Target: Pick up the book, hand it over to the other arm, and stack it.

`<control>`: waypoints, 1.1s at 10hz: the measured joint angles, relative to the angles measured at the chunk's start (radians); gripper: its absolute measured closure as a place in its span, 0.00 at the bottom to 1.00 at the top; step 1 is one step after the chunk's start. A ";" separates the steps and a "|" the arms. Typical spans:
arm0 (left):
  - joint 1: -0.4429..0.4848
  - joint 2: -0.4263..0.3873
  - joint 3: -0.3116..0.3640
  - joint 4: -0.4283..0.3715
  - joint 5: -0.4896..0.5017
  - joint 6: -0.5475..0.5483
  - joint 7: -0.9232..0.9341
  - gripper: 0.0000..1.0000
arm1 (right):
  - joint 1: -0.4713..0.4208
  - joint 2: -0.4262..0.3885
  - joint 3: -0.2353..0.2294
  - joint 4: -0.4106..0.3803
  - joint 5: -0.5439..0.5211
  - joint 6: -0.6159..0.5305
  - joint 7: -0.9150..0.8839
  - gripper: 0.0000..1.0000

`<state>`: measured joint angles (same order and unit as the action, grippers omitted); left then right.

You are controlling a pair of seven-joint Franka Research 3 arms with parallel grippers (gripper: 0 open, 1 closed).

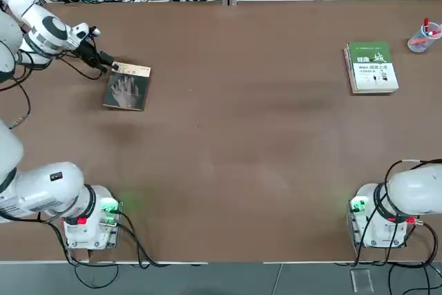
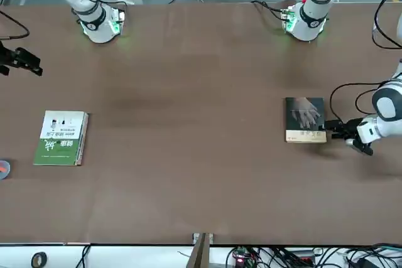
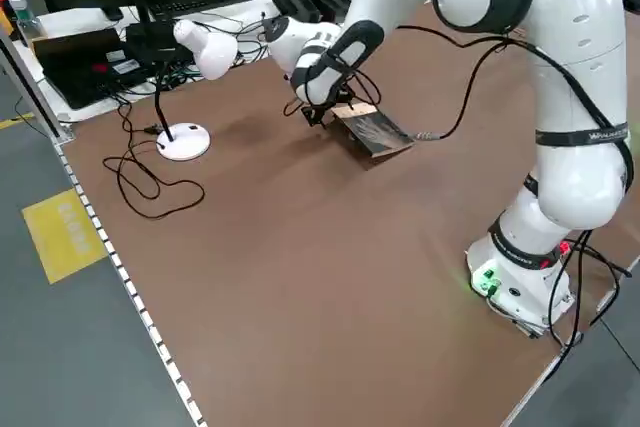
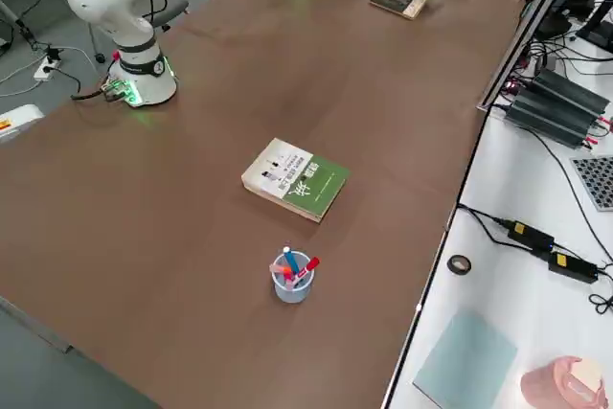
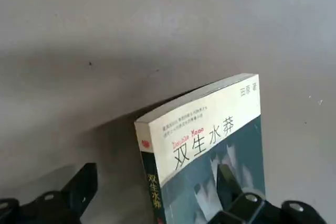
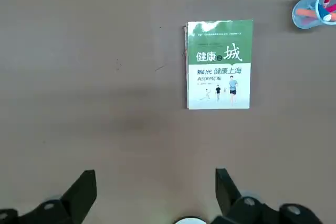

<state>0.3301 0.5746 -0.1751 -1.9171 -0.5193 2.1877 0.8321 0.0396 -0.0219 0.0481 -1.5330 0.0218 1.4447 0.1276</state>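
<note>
We see left end effector [image 1: 110, 68] open, empty, at far-left corner of book [image 1: 128, 87] | book's long axis runs near-far | right end effector [image 6: 152, 192] open, empty, well apart.

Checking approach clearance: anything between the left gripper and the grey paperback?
Nothing visible. The open left gripper is already at the tan-banded corner of the paperback, one finger over the cover, one beside the spine; bare table around it.

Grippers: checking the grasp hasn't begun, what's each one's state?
Left gripper: open, at the book, holding nothing.
Right gripper: open, empty.
</note>
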 joint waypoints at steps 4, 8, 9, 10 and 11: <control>0.001 0.007 -0.001 0.002 -0.020 0.000 0.013 0.00 | 0.000 0.000 0.002 0.002 0.001 0.006 0.000 0.00; 0.001 0.013 -0.002 0.002 -0.055 -0.001 0.040 0.00 | 0.001 0.000 0.003 0.003 0.001 0.015 -0.001 0.00; 0.001 0.014 -0.002 0.002 -0.056 -0.001 0.040 0.00 | 0.002 0.000 0.003 0.003 0.001 0.016 -0.001 0.00; 0.001 0.015 -0.002 0.002 -0.058 -0.001 0.040 0.00 | 0.002 -0.001 0.003 0.003 0.001 0.016 -0.001 0.00; 0.001 0.016 -0.002 0.002 -0.062 -0.002 0.041 0.00 | 0.002 -0.001 0.003 0.003 0.001 0.017 -0.001 0.00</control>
<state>0.3307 0.5905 -0.1773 -1.9154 -0.5817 2.1858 0.8732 0.0415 -0.0224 0.0510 -1.5295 0.0225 1.4613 0.1269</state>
